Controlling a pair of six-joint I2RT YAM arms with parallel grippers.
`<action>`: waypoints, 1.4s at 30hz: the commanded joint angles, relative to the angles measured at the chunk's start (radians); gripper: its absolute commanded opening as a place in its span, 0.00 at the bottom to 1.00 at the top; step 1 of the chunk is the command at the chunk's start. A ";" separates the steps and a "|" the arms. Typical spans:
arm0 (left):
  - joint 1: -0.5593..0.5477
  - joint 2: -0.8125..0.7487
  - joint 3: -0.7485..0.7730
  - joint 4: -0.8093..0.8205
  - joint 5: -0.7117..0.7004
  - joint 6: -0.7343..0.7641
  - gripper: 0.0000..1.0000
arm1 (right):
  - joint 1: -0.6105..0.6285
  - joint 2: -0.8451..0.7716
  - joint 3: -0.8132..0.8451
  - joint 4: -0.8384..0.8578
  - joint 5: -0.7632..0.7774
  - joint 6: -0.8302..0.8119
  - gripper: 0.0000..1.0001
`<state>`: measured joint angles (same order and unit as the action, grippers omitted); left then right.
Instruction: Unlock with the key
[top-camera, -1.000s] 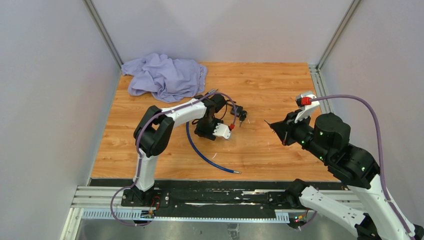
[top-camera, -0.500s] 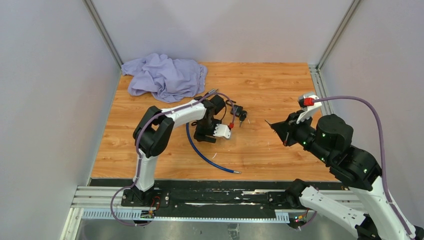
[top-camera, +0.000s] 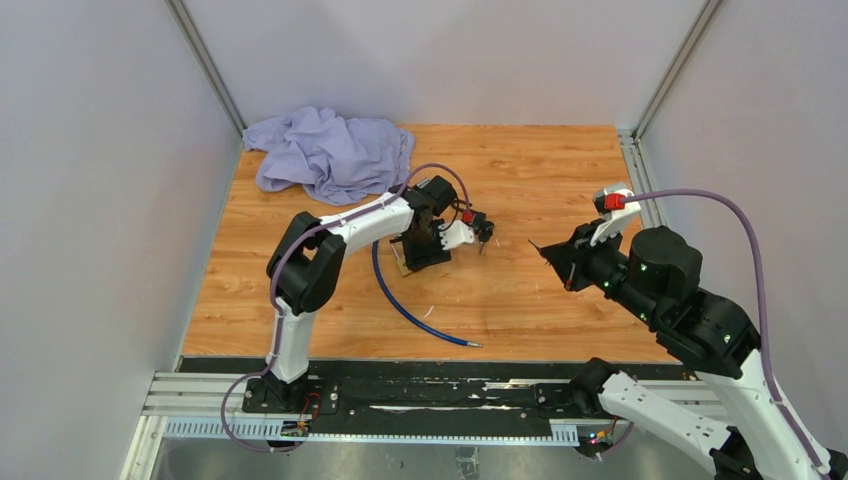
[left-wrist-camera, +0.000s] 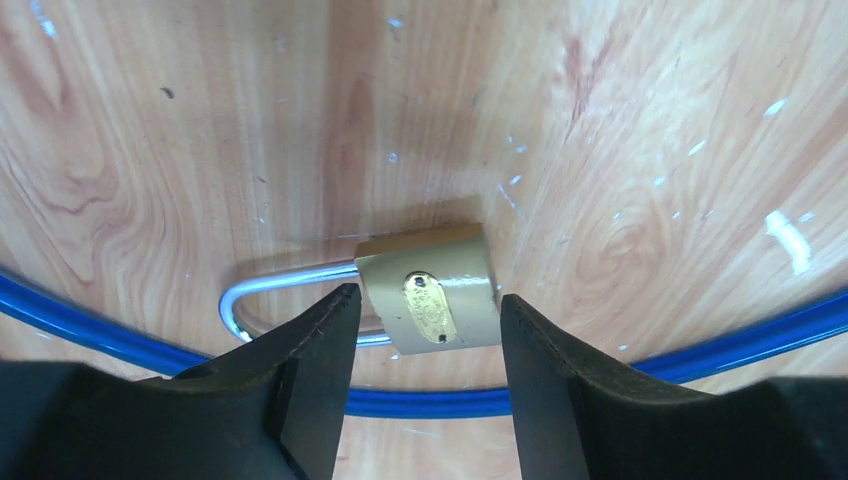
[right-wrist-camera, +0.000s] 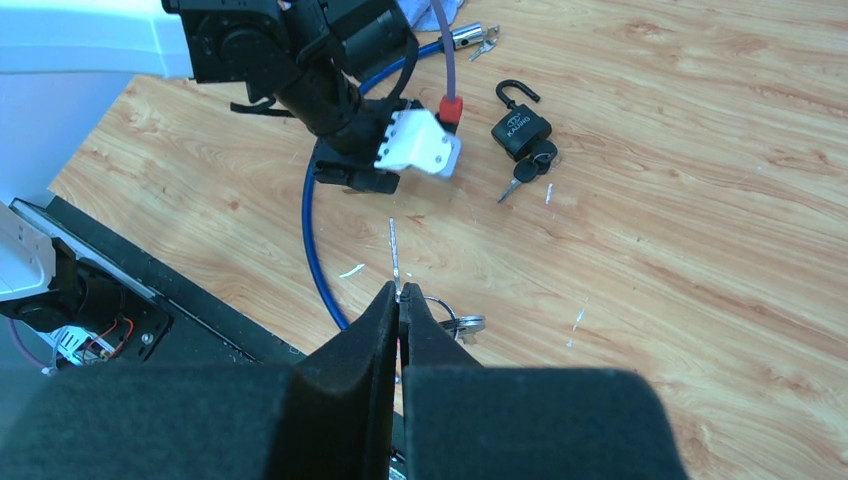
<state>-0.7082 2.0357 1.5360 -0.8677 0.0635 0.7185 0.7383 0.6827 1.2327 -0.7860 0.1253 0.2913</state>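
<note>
Straddling the brass padlock (left-wrist-camera: 428, 303), left pincer (left-wrist-camera: 428, 298) — grip cannot be told; right pincer (right-wrist-camera: 399, 300) clamps key (right-wrist-camera: 394, 250).

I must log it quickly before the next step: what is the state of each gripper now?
Left gripper: jaws on both sides of the brass padlock; grip cannot be told.
Right gripper: closed, holding the key.

Small brass padlock (left-wrist-camera: 425, 275) with a steel shackle, flat on a wooden tabletop (top-camera: 560, 160), the left gripper's (left-wrist-camera: 428, 310) parted black fingers flanking it. A blue cable (left-wrist-camera: 440, 403) curves close beside it and a black padlock (right-wrist-camera: 520, 130) sits near its right. Bare wood follows, up to the right gripper (right-wrist-camera: 398, 296) pinching a thin silver key (right-wrist-camera: 394, 245). Crumpled lilac cloth (top-camera: 330, 150) lies well behind
</note>
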 joint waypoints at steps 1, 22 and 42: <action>0.019 0.025 0.056 -0.034 0.104 -0.272 0.58 | -0.011 0.003 0.005 0.001 0.023 -0.008 0.01; 0.076 -0.099 0.068 -0.295 0.175 0.548 0.98 | -0.012 0.018 0.005 0.012 0.022 -0.008 0.01; 0.128 0.076 0.139 -0.293 0.276 1.020 0.96 | -0.012 0.074 0.050 0.002 0.086 0.014 0.01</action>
<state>-0.6010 2.0789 1.6451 -1.1469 0.2821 1.6817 0.7383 0.7570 1.2411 -0.7864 0.1696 0.2920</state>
